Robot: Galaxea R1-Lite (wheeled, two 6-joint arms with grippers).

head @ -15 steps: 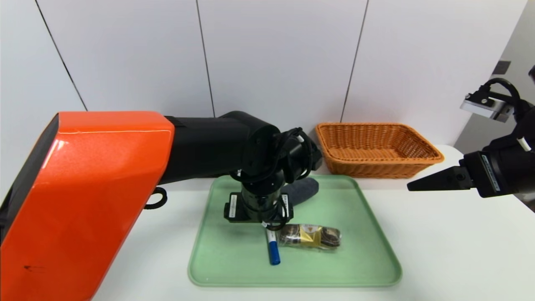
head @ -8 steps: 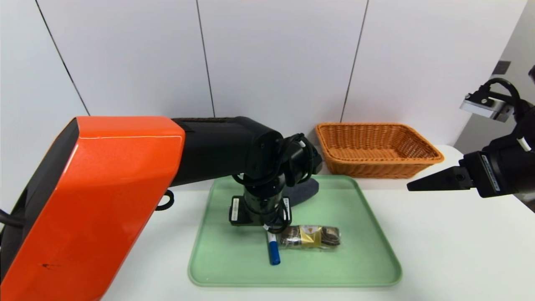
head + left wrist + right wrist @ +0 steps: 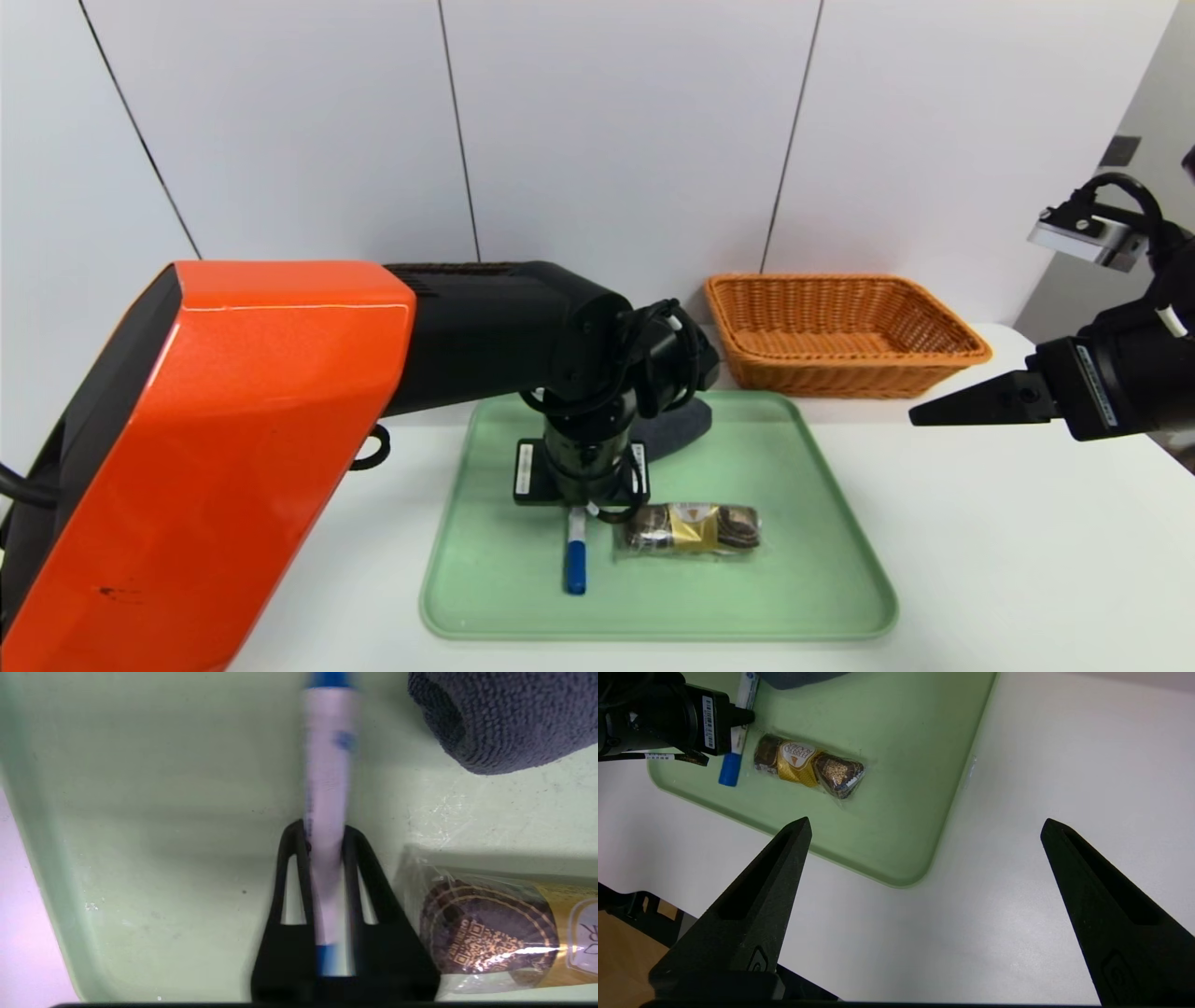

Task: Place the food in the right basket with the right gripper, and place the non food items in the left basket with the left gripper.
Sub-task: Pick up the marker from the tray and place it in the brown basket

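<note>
Left hand (image 3: 325, 858): lowered onto the green tray (image 3: 822, 560), pointing steeply down. Its fingers (image 3: 293, 877) are closed on the pen (image 3: 576, 555), one on each side of the white barrel. The wrist view shows the barrel running out beyond the fingertips, its far part blurred. In the head view the pen's blue end sticks out from under the hand toward 6 o'clock, just above or on the tray floor; contact with the tray cannot be determined.

Chocolate pack (image 3: 691, 528): a clear-wrapped row of chocolates lying flat on the tray, at 3 o'clock from the pen and close beside it, not touching the hand.

Dark cloth (image 3: 677, 425): on the tray at 2 o'clock from the left hand, partly hidden behind the wrist. In the left wrist view it appears as a rolled grey-blue edge near the pen's far end.

Basket (image 3: 845, 331): orange wicker, on the white worktop (image 3: 1018, 551) beyond the tray's far right corner, at 1 o'clock from the tray centre. Nothing is visible inside it.

Right hand (image 3: 924, 905): held above the worktop at 3 o'clock from the tray, well apart from all items. Its fingers are spread wide and hold nothing.
</note>
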